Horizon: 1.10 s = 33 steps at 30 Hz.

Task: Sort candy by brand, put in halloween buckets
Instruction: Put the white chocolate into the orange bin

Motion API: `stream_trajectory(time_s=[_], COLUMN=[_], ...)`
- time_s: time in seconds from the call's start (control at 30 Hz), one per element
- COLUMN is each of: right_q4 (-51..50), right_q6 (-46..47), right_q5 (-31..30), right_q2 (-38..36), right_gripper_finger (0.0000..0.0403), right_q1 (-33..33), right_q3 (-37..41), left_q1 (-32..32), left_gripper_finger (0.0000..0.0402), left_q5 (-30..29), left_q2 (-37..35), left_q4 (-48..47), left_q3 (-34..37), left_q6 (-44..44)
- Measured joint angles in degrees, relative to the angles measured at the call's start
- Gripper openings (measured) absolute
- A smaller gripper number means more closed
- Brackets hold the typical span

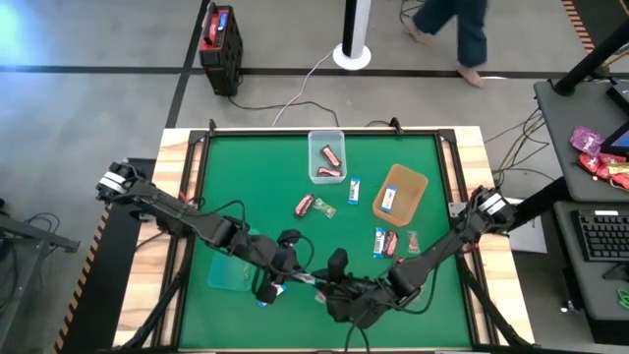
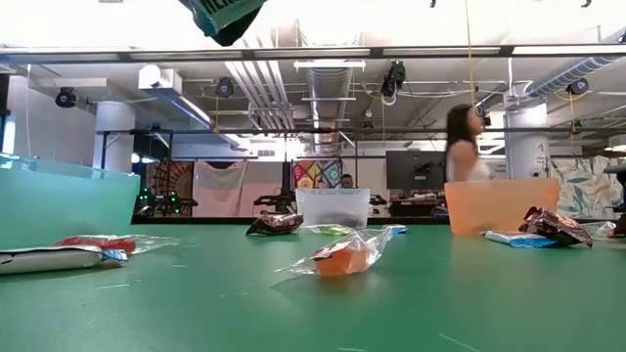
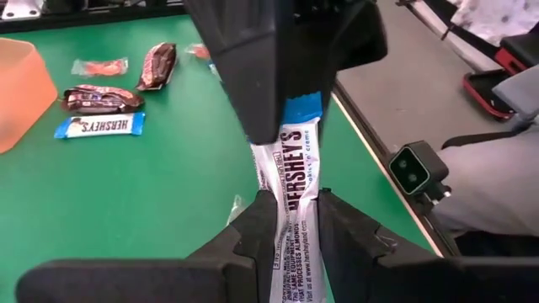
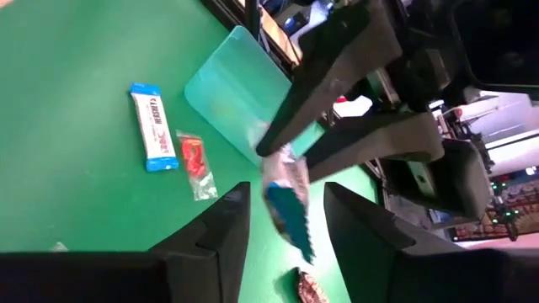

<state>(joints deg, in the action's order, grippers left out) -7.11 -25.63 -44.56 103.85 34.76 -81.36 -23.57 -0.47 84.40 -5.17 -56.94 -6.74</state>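
My left gripper is near the table's near edge, shut on a blue-and-white Hershey's candy. My right gripper faces it, open, one finger on each side of the candy's blue end without touching. The teal tub stands beside the left gripper. The clear tub, near the far edge, holds two dark red candies. The brown tray holds one blue-and-white piece. My left gripper pinches the candy between its two fingers on the white half, away from the blue end. The candy runs along the fingers and sticks out past them toward the right gripper. It is lifted clear of the table.
Loose candy lies mid-table: a dark red piece, a clear one, blue-and-white ones. Another blue-and-white piece and a clear red one lie beside the teal tub. A person walks beyond the far edge.
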Motion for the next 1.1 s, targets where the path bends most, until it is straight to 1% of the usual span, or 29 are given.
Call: stream_trajectory(time_s=[0.23, 0.4, 0.47, 0.53, 0.63, 0.8, 0.87, 0.93, 1.03, 1.1], right_q4=[-0.04, -0.09, -0.15, -0.15, -1.61, -8.23, -13.31, -20.7, -32.93, -41.4], right_q6=[-1.42, -1.36, -1.5, -1.45, -1.31, 2.57, 6.87, 13.68, 27.68, 38.56], right_q5=[0.19, 3.19, 3.09, 3.08, 2.91, 1.69, 0.0, -0.48, 0.54, 2.97], right_q2=[0.0, 0.0, 0.0, -0.04, -0.46, -2.27, -3.69, -5.81, -9.23, -11.44], right_gripper_finger=[0.0087, 0.0025, 0.0024, 0.0024, 0.0023, 0.0021, 0.0021, 0.0021, 0.0021, 0.0021], right_q1=[-0.65, -1.34, -1.46, -1.78, -2.09, -3.28, -4.39, -6.28, -10.97, -14.7], right_q3=[0.0, 0.0, 0.0, 0.0, 0.02, 0.07, 0.09, 0.09, 0.09, 0.09], left_q1=[0.09, 0.11, 0.17, 0.5, 1.63, 4.76, 6.48, 8.27, 10.75, 12.0], left_gripper_finger=[0.0066, 0.0068, 0.0076, 0.0093, 0.013, 0.0198, 0.022, 0.0238, 0.0252, 0.0255], left_q5=[0.04, -0.11, -0.16, -0.55, -1.12, -6.14, -6.65, -6.75, -6.78, -6.78], left_q2=[0.0, -0.02, -0.17, -0.37, -0.81, -2.18, -2.89, -3.8, -5.88, -7.3], left_q4=[0.34, 0.9, 0.59, 0.46, 0.49, -2.04, -3.27, -4.79, -7.28, -10.05], left_q3=[-0.14, -0.14, -0.14, -0.14, -0.25, -0.3, -0.3, -0.3, -0.31, -0.31], left_q6=[0.18, -0.44, 0.27, 1.47, 3.23, 8.77, 12.07, 14.71, 16.13, 15.54])
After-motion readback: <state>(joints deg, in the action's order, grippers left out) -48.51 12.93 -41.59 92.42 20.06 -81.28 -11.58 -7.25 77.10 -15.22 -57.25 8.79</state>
